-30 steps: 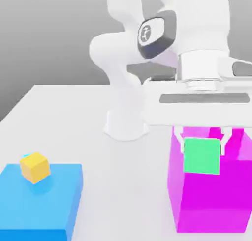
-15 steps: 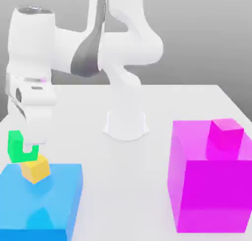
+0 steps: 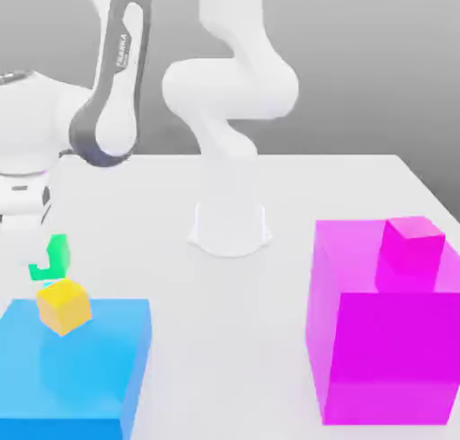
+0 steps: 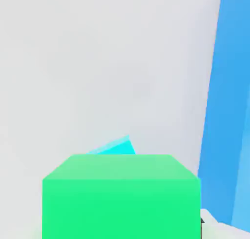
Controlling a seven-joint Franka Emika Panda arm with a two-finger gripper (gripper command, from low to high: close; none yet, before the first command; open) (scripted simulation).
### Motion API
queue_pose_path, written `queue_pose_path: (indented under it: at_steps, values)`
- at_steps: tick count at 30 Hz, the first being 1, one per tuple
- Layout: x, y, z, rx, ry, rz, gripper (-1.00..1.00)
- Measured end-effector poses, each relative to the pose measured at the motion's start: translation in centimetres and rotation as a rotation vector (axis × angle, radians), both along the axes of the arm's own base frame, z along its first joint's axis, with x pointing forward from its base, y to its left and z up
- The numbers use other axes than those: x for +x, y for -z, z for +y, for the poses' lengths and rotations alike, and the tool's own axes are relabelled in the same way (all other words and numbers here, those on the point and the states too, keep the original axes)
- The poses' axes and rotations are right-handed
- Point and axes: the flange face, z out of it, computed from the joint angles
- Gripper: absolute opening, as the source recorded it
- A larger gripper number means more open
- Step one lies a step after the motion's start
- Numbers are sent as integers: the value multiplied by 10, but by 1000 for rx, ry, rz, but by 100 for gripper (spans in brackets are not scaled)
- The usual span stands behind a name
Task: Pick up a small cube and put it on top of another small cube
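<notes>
Exterior view has my gripper (image 3: 49,266) clamped on the green cube (image 3: 52,259), just above the cyan cube; next I must centre and lower it.

The arm (image 3: 117,88) bends low, its claw (image 3: 49,260) clamped tight.

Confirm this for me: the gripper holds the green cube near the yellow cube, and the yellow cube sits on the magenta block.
One thing is wrong: the yellow cube sits on the blue block, not the magenta one. The exterior view shows it. The magenta block carries a small magenta cube instead. The rest holds: the gripper holds the green cube near the yellow cube.
</notes>
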Motion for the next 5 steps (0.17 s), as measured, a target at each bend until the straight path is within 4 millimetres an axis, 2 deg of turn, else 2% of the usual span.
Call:
queue_pose_path:
  at_steps: [2, 3, 5]
  values:
    - [-3, 13, 0, -2, 7, 3, -100]
    - [-5, 19, 0, -3, 9, 5, 100]
    - [-5, 19, 0, -3, 9, 5, 100]
